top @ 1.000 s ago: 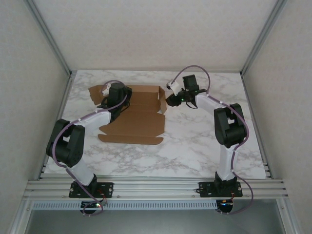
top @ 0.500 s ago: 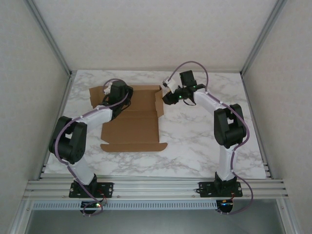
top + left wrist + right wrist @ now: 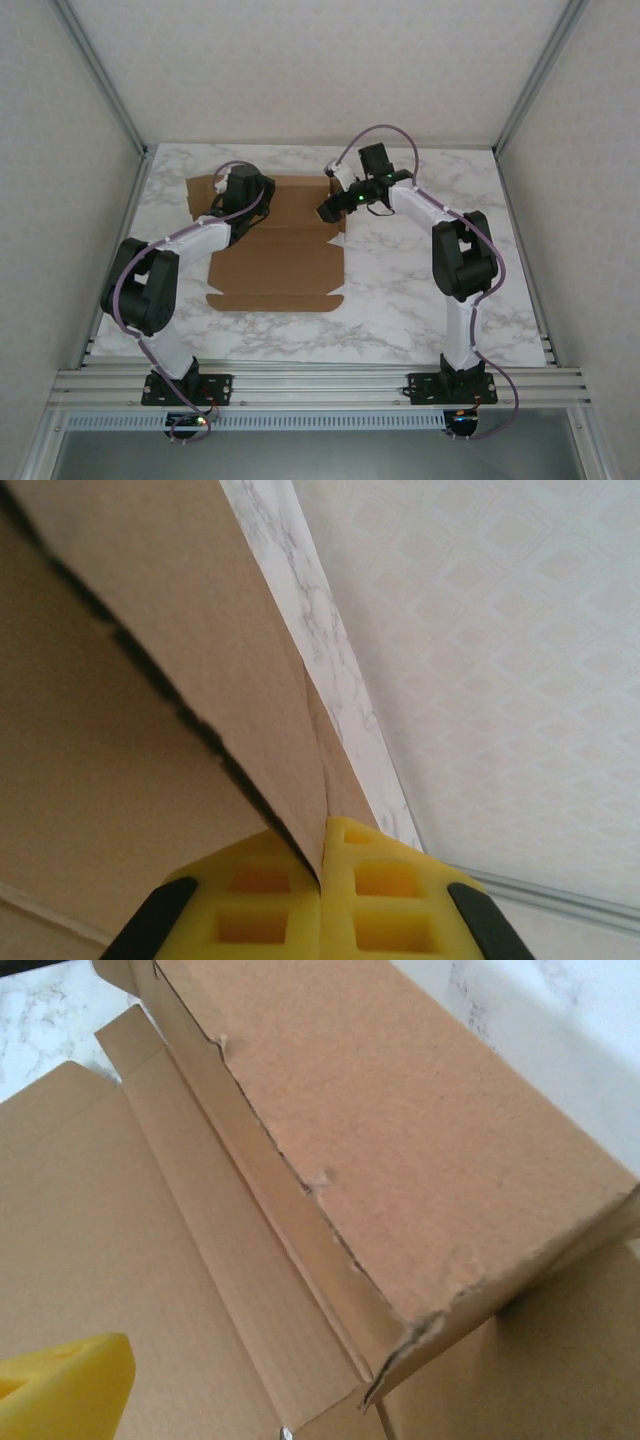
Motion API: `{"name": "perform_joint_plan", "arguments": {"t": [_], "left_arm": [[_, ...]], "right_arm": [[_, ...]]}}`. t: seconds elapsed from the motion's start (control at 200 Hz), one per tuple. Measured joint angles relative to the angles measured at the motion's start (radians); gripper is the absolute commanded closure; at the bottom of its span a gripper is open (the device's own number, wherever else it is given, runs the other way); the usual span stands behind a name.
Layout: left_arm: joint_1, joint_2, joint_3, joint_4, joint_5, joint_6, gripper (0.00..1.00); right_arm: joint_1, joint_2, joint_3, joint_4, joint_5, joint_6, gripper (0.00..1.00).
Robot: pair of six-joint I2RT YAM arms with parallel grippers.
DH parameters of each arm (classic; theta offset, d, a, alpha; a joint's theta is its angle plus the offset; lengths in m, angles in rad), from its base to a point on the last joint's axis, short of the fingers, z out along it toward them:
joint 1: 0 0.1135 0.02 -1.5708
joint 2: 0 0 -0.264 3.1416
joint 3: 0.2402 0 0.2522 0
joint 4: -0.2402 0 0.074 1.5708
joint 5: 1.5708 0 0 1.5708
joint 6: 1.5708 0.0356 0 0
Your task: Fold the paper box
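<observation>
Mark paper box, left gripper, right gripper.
paper box (image 3: 275, 265), top view, flat centre panel.
left gripper (image 3: 322, 858), left wrist view, where the yellow fingers pinch cardboard.
right gripper (image 3: 326, 212), top view, tip at the box's right edge.

Both arms (image 3: 200, 238) white w/ blk joints, purple cables (image 3: 385, 130); yellow end effector pads (image 3: 380, 900).

White marble-look table (image 3: 420, 300) with grey veins, boxed in on three sides. Pale wallpaper with a faint diamond pattern on back wall (image 3: 320, 70), left wall (image 3: 45, 250) and right wall (image 3: 600, 250). Slim aluminium posts (image 3: 100, 75) slanting up from the far corners. Grooved aluminium rail (image 3: 320, 385) along the near edge, grey ledge (image 3: 320, 450) below it. Soft, even light, only faint shadows. From the left wrist, same wallpaper close up beside a strip of marble, with a metal bar (image 3: 560, 895) at its foot.
</observation>
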State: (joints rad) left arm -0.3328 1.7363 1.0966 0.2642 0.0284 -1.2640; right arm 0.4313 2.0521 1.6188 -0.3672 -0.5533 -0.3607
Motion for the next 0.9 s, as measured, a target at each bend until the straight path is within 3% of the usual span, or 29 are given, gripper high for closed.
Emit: {"name": "perform_joint_plan", "arguments": {"t": [0.135,0.401,0.716,0.901], "left_arm": [[0.001,0.002,0.002,0.000,0.003,0.000,1.00],[0.001,0.002,0.006,0.006,0.023,0.000,1.00],[0.001,0.002,0.009,0.003,0.048,0.002,1.00],[0.001,0.002,0.009,0.003,0.048,0.004,1.00]], "right_arm": [[0.001,0.027,0.034,-0.002,0.036,0.047,0.12],[-0.002,0.008,-0.032,0.074,0.019,0.121,0.10],[-0.093,-0.109,-0.187,0.214,-0.108,0.294,0.22],[-0.128,-0.115,-0.188,0.255,-0.180,0.404,0.22]]}}
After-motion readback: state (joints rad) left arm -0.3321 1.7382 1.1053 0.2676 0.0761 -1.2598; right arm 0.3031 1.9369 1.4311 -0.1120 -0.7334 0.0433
